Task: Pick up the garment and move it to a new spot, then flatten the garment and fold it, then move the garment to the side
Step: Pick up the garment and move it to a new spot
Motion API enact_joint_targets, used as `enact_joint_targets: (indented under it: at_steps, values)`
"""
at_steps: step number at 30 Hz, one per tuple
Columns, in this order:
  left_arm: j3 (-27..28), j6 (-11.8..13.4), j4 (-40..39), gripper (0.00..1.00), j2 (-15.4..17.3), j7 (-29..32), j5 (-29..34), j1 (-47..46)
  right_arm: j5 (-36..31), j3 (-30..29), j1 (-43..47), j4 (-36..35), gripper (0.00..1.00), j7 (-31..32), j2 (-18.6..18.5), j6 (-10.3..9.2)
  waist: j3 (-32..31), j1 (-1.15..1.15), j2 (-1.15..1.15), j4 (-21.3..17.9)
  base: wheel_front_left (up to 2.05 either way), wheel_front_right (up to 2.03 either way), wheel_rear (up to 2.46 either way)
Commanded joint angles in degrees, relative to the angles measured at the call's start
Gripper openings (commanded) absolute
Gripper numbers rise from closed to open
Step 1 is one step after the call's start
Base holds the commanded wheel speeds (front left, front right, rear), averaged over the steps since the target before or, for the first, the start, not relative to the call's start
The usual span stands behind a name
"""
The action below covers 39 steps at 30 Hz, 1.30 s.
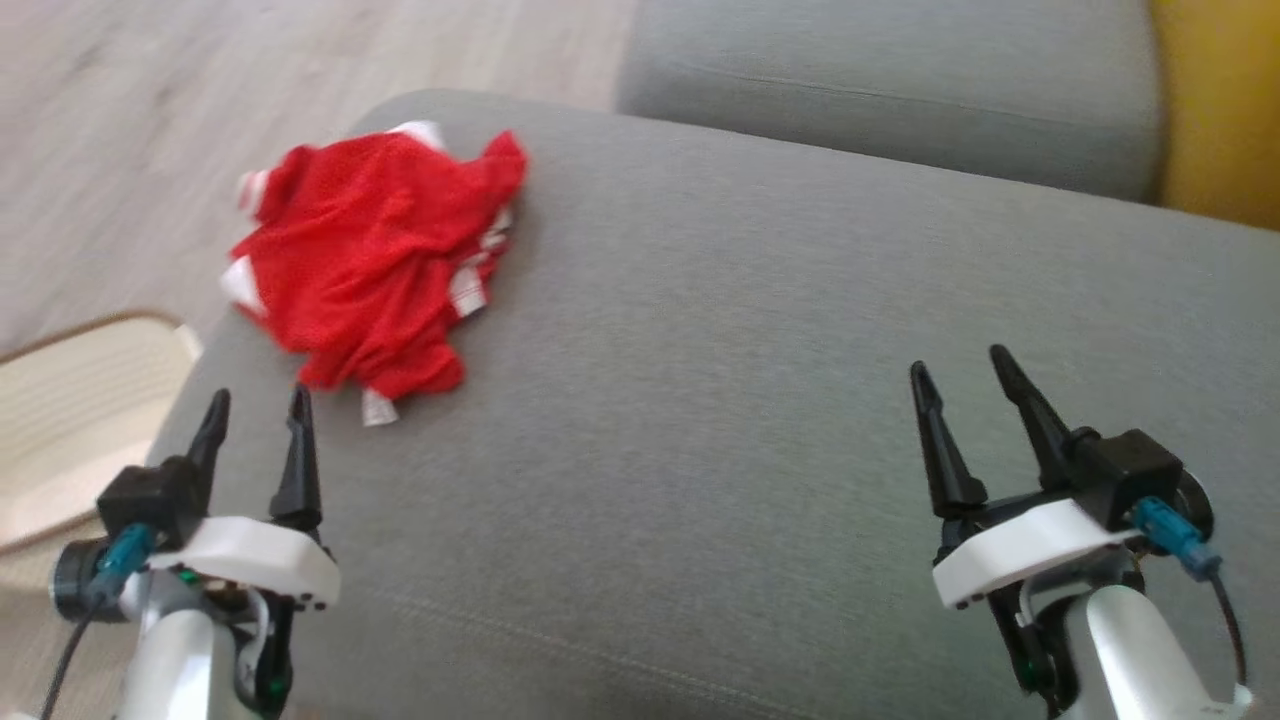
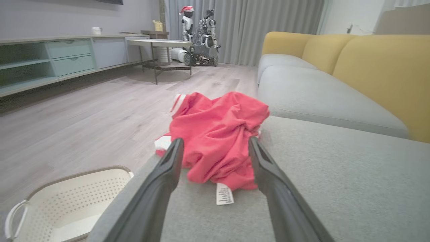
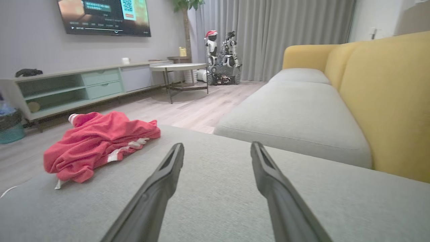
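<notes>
- Garment (image 1: pixel 375 260) lies crumpled at the left corner of the sofa cushion (image 1: pixel 750 420).
- Left pincer (image 1: pixel 259 395), wide and empty just beside it, should bite deep into the bulk.
- Right pincer (image 1: pixel 959 362): wide, well apart.

**Left hand** (image 1: pixel 259 395): two long dark fingers (image 1: pixel 298 450) parted, nothing between them, tips just beside the near edge of the garment (image 1: pixel 370 260) and pointing toward it. A white wrist shell (image 1: pixel 255 560) joins the fingers to the pale forearm (image 1: pixel 175 660).

**Right hand** (image 1: pixel 959 360): its fingers are parted about as wide and hold nothing. They lie well apart from the garment, to its right, and point past it. Both hands sit on the near side of the garment, roughly level with each other.
</notes>
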Motion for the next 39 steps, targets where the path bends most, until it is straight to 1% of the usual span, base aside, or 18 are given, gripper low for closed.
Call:
enact_joint_targets:
  at_steps: [1, 5, 9, 21, 26, 30, 34, 39]
  values:
    - [2.5, 0.4, -2.2, 1.00, 1.6, -0.7, 0.0, -3.3, -0.1, 1.5, -1.3, -2.5, 1.00, 0.1, 0.2, 0.44, 0.4, 0.00, 0.00, 3.0, 0.00, 0.00, 0.00]
    - [3.5, 0.5, -2.4, 1.00, 2.0, -0.7, 0.1, -3.2, 0.0, 1.6, -1.0, -3.4, 1.00, 0.5, 0.4, 0.44, 0.6, 0.00, 0.00, 5.6, 0.00, 0.00, 0.00]
    - [4.0, 0.4, -2.7, 1.00, 1.7, -0.7, 0.0, -3.3, 0.0, 1.7, -0.8, -3.8, 1.00, 0.8, 0.5, 0.44, 1.0, 0.00, 0.00, 7.1, 0.00, 0.00, 0.00]
    - [4.6, -0.1, -2.9, 1.00, 0.7, -0.7, 0.4, -2.9, 0.1, 1.7, -0.8, -4.3, 1.00, 1.2, 0.7, 0.44, 1.2, 0.00, 0.00, 8.2, 0.00, 0.00, 0.00]
    - [4.9, -0.3, -3.0, 1.00, 0.3, -0.7, 0.2, -3.7, 0.1, 2.0, -1.4, -5.2, 1.00, 2.0, 0.2, 0.44, 2.9, 0.00, 0.00, 7.4, 0.00, 0.00, 0.00]
    - [4.6, -0.6, -2.8, 1.00, -0.1, -0.7, 0.2, -6.3, -0.1, 1.8, -2.4, -6.8, 1.00, 3.1, -0.5, 0.44, 6.1, 0.00, 0.00, 6.2, 0.00, 0.00, 0.00]
    - [3.6, -1.0, -0.9, 1.00, -0.3, -0.7, 0.5, -11.2, -0.4, 1.8, -4.1, -9.0, 1.00, 4.8, -1.9, 0.44, 10.7, 0.00, 0.00, 4.7, 0.00, 0.00, 0.00]
    - [3.2, -1.4, 4.6, 1.00, -0.3, -0.7, 0.4, -19.1, -0.7, 1.9, -6.3, -11.8, 1.00, 6.7, -3.7, 0.44, 16.5, 0.00, 0.00, 2.0, 0.00, 0.00, 0.00]
